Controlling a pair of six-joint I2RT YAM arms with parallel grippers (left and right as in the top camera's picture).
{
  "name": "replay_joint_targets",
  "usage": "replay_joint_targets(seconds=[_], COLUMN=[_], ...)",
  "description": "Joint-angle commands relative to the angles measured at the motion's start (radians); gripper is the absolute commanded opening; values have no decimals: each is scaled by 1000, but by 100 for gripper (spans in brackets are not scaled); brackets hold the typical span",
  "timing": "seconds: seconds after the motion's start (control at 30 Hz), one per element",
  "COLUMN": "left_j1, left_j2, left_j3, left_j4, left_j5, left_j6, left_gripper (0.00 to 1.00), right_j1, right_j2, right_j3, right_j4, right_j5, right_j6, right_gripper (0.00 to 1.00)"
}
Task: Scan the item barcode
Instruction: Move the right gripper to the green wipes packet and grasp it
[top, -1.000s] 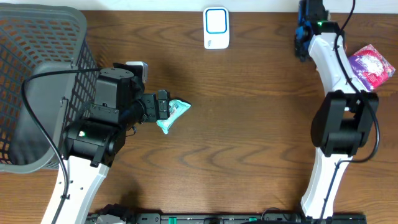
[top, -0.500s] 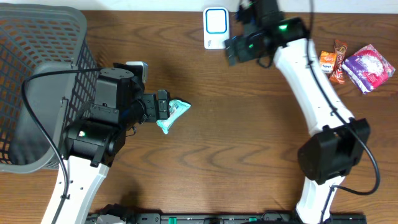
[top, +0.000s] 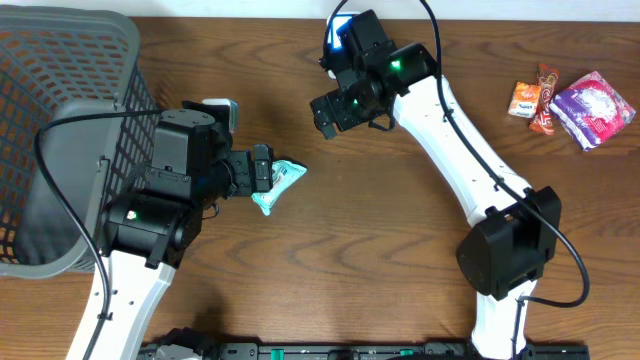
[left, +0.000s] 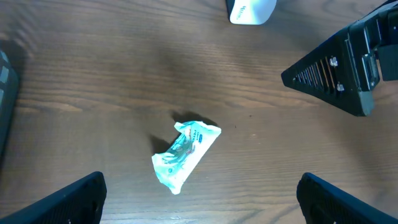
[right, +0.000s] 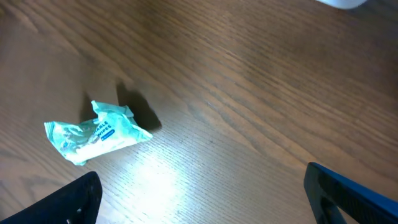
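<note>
A crumpled teal wipes packet (top: 280, 186) lies flat on the wooden table, also seen in the left wrist view (left: 185, 154) and in the right wrist view (right: 96, 132). My left gripper (top: 262, 170) hovers above the packet's left end, open with nothing between its fingers (left: 199, 202). My right gripper (top: 326, 108) hangs open and empty (right: 211, 199) above the table, up and to the right of the packet. The white and blue scanner (top: 343, 28) stands at the back edge, partly hidden behind the right arm; its base also shows in the left wrist view (left: 252, 10).
A grey mesh basket (top: 60, 90) fills the left side beside the left arm. At the far right lie an orange snack packet (top: 522, 98), a brown bar (top: 543, 100) and a purple packet (top: 595, 108). The right arm's body (left: 339, 68) looms near the packet.
The right arm has swung from the far right back corner leftward, to just in front of the scanner. The left arm and the packet have not moved.
</note>
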Motion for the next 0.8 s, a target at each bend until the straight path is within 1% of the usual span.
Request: replay_joint_targets(seconds=[0.0, 0.1, 0.3, 0.37, 0.57, 0.7, 0.77], left_j1=[4, 4, 4, 4, 4, 4, 4], left_j2=[-1, -1, -1, -1, -1, -1, -1], left_j3=[8, 8, 8, 8, 8, 8, 8], left_j4=[0, 0, 0, 0, 0, 0, 0], left_j5=[6, 6, 6, 6, 6, 6, 6], left_j6=[6, 6, 6, 6, 6, 6, 6], left_gripper=[98, 98, 98, 98, 98, 98, 98], right_j1=[10, 16, 23, 23, 42, 77, 91], right_j2=[45, 88, 154, 166, 192, 204, 214], right_j3=[3, 3, 3, 3, 3, 3, 3], right_j4=[-1, -2, 14, 28, 44, 40, 35], right_j5=[-6, -32, -103, -165, -412, -413, -413], right_j6=[93, 137, 137, 138, 209, 225, 312], right_gripper=[99, 99, 99, 99, 99, 99, 99])
